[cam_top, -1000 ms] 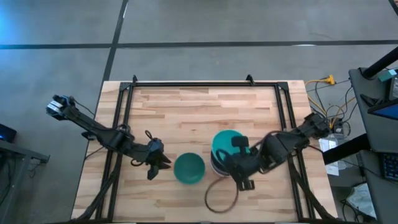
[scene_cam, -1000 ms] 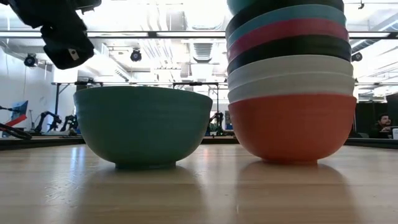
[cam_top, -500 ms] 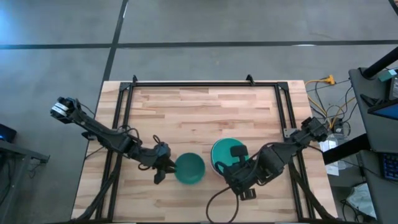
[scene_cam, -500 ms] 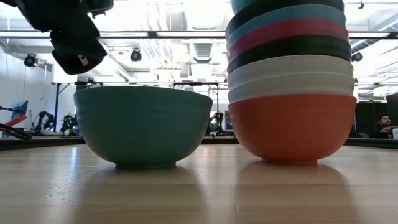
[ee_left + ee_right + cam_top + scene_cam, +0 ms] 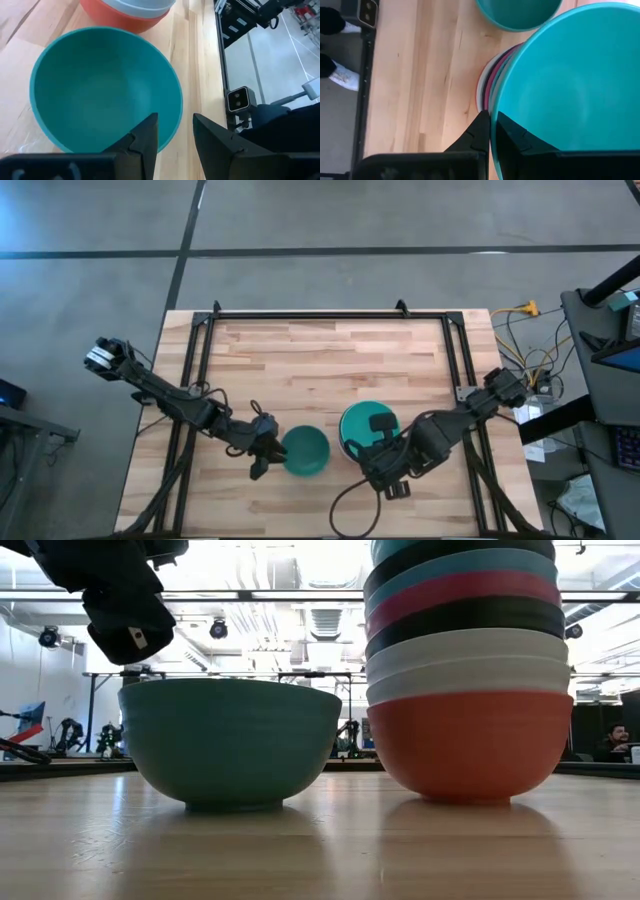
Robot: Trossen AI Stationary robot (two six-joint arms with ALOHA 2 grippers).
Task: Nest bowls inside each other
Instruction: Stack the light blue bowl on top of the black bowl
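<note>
On my left, the left gripper (image 5: 262,461) hangs with fingers parted just above the near rim of the lone dark teal bowl (image 5: 304,451), not closed on it. Beside it stands the nested stack (image 5: 468,670); the right gripper (image 5: 372,452) pinches its top turquoise bowl (image 5: 367,427) rim.

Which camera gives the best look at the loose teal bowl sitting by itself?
The left wrist view: the teal bowl fills it, showing the empty inside and the whole rim. The low view shows only its outer side, the high view a small disc beside the stack, and the right wrist view only part of it, cut off by the top edge.
</note>
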